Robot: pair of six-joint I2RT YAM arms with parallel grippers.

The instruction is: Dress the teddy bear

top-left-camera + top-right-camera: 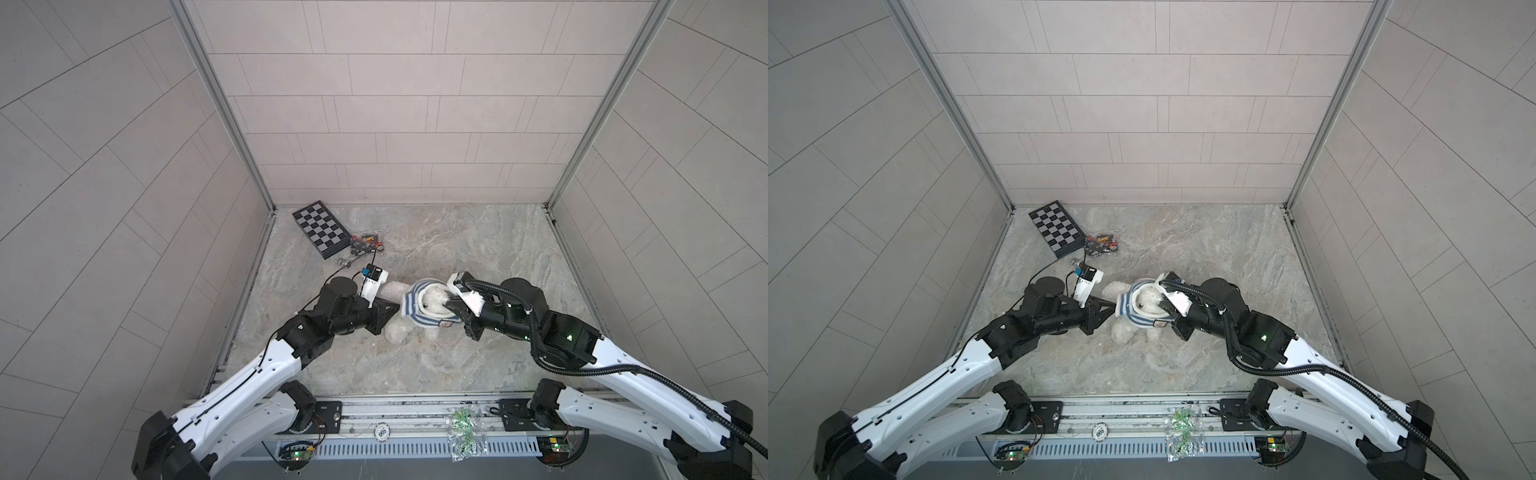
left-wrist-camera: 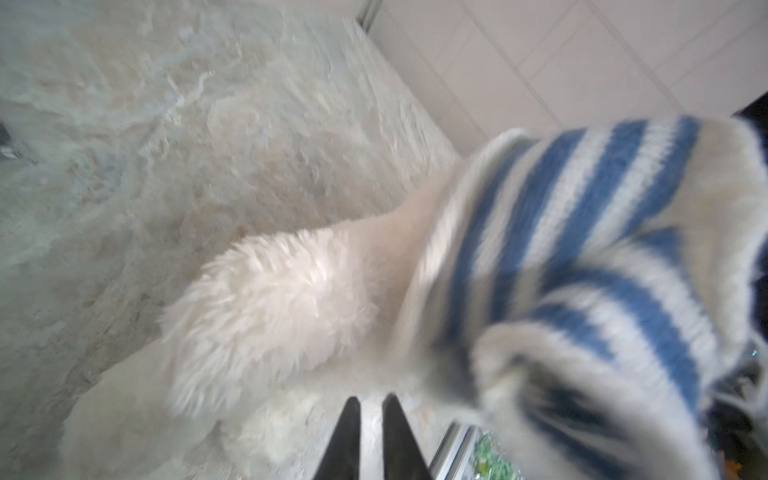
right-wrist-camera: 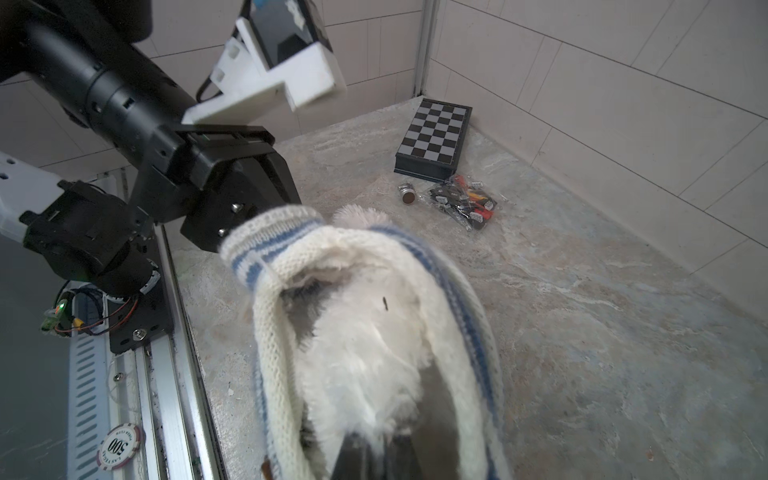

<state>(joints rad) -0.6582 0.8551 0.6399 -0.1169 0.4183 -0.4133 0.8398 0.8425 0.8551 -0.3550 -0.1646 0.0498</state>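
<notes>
1. Right gripper [image 3: 373, 455]: jaws pinched shut on teddy bear [image 3: 365, 353] fur, inside striped shirt [image 3: 274, 266] opening.
2. Left gripper [image 2: 371, 432]: jaws slightly parted, holding nothing.
3. Bear lies mid-tabletop [image 1: 478, 249], between both grippers.

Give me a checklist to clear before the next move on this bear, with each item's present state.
1. Right pincer shut on teddy bear fur inside the striped shirt opening: ok.
2. Left pincer slightly open, holding nothing: ok.
3. Shirt pulled fully on: not ok, it is bunched around the bear.
4. Arms through sleeves: cannot tell.
5. Chessboard and parts bag apart from the bear: ok.
</notes>
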